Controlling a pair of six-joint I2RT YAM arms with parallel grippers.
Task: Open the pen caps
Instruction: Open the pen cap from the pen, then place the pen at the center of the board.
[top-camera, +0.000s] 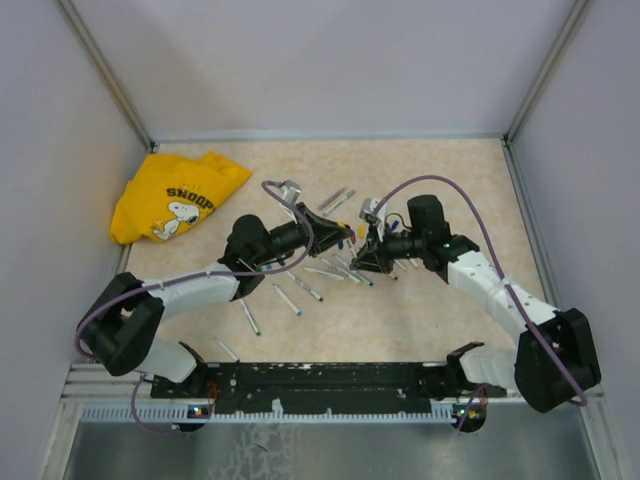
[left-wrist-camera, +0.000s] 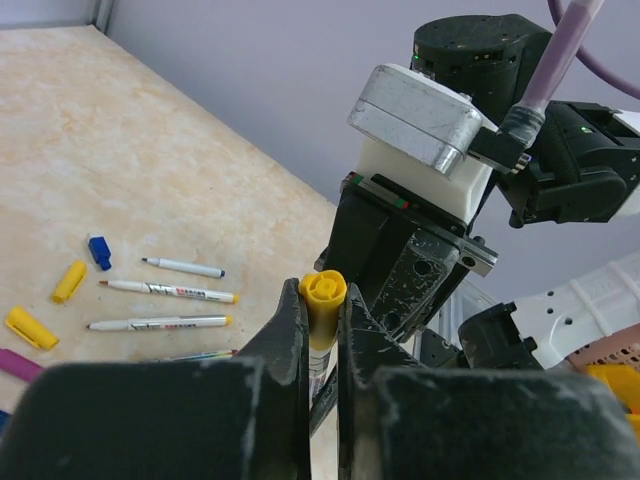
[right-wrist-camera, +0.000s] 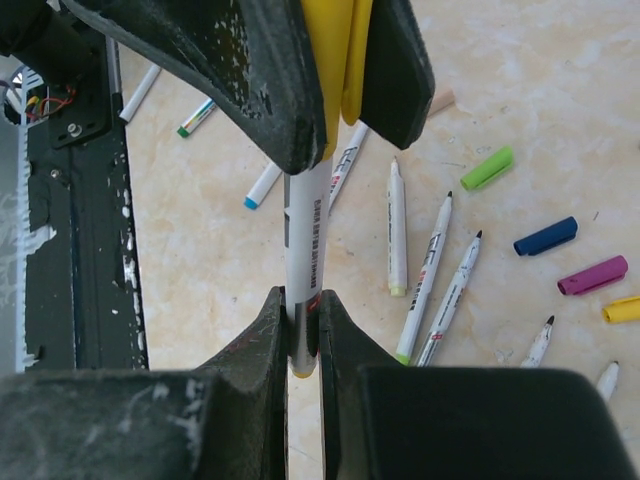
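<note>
Pens and loose caps litter the beige desk (top-camera: 430, 320), and above them the two arms meet in mid-air over a single marker. The left gripper (left-wrist-camera: 322, 312) is clenched on the yellow cap (left-wrist-camera: 322, 292), one finger pressed to each side and the cap's end showing between the tips. The right gripper (right-wrist-camera: 303, 315) is clamped on the white barrel (right-wrist-camera: 305, 215) of the same marker near its other end, so the marker spans the short gap between the two grippers, clear of the desk, with the cap on the barrel. The right arm's wrist fills the space just beyond the left gripper. On the desk below lie a green cap (right-wrist-camera: 487, 168), a blue cap (right-wrist-camera: 545, 237) and a magenta cap (right-wrist-camera: 593, 275), each apart from the others, beside several uncapped markers (right-wrist-camera: 397, 225) with bare tips. A loose yellow cap (left-wrist-camera: 31, 328) lies near three more uncapped markers. A yellow Snoopy cloth (top-camera: 175, 195) sits at the far left, well apart from the pens.
</note>
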